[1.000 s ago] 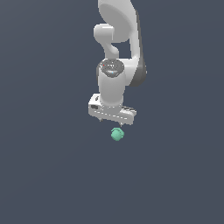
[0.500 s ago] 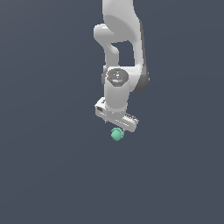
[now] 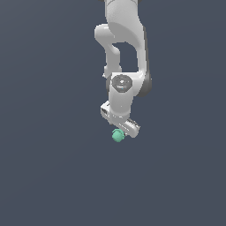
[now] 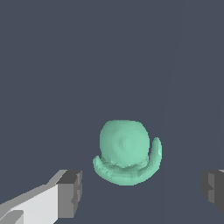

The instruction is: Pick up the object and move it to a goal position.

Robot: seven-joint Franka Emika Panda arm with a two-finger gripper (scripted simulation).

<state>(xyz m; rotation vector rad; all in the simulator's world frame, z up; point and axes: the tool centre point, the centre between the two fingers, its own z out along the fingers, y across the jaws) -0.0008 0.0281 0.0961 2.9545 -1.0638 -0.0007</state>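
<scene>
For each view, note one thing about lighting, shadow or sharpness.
Exterior view: flat, even light; no cast shadow under the object or hand, edges crisp. Wrist view: the object shows soft shading with slightly blurred surface detail; the fingers look blocky, cut off at the frame edge.

Small teal-green lumpy blob (image 3: 118, 135) is sitting just below the white arm's gripper (image 3: 121, 131), lying between its two spread fingertips (image 4: 70, 192), touching neither.

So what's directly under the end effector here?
The teal-green object sits on the plain dark surface beneath the open end effector, between its fingertips, not touching them. Its underside is hidden.
</scene>
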